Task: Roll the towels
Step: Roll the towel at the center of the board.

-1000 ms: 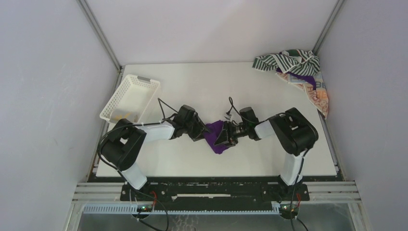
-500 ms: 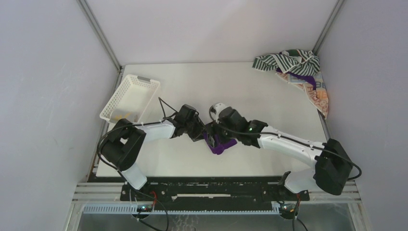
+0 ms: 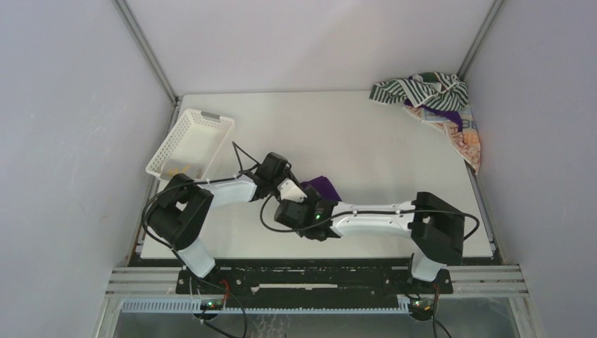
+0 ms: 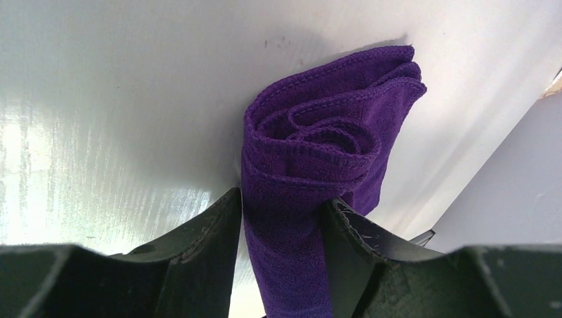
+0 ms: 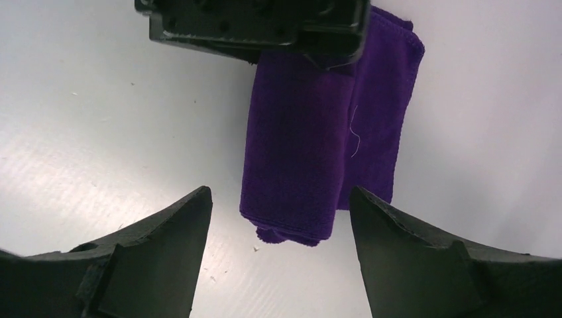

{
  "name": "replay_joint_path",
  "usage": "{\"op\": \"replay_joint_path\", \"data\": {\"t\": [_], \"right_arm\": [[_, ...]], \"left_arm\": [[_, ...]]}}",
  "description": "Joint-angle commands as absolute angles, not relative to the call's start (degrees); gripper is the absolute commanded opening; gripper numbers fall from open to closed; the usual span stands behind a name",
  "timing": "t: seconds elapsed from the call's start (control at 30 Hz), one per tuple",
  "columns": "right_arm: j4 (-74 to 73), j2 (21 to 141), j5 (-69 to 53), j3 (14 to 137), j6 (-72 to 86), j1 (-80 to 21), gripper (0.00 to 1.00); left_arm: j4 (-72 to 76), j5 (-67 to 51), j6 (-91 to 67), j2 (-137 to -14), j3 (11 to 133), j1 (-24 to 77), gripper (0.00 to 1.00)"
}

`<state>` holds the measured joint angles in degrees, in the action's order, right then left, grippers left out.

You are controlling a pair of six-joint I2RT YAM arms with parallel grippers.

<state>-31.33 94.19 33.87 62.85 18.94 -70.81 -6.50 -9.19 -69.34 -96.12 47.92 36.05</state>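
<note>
Loosely rolled, the purple towel (image 4: 311,152) shows a spiral end.

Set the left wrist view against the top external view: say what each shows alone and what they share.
Left wrist only: the purple towel's coiled end, its layers spiralled, pinched between the left gripper's jaws. Top external only: the white basket at far left, the heap of loose towels in the far right corner, and the right arm stretched across toward the purple towel. Both: the purple towel, the left gripper and the white table.
</note>
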Motion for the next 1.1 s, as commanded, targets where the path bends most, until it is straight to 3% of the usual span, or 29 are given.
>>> {"op": "replay_joint_path", "data": {"t": [0.0,0.43,0.53,0.6,0.77,0.9,1.07], "right_arm": [[-32.3,98.2,42.7,66.0,17.2,-73.0,0.76],[-35.2,109.4,46.2,66.5,19.8,-74.3,0.68],[-35.1,110.0,44.4,66.5,19.8,-73.7,0.56],[-34.5,109.5,43.1,65.9,19.6,-73.2,0.38],[-31.9,106.3,38.8,62.9,18.4,-71.2,0.26],[-26.1,101.2,28.5,58.0,17.1,-67.4,0.18],[-16.3,94.5,4.2,50.7,16.0,-57.0,0.14]], "left_arm": [[-13.7,-7.2,-66.5,-97.9,48.1,36.6,0.51],[-12.5,-8.6,-67.4,-99.1,48.0,36.6,0.52],[-12.5,-8.7,-67.4,-98.8,48.2,36.6,0.53],[-12.5,-8.7,-67.6,-98.4,48.3,36.5,0.55],[-12.5,-8.8,-68.0,-95.6,48.3,35.6,0.62],[-12.5,-7.3,-68.6,-89.6,47.3,33.2,0.7],[-12.5,-4.7,-69.2,-80.9,45.3,29.7,0.76]]}}
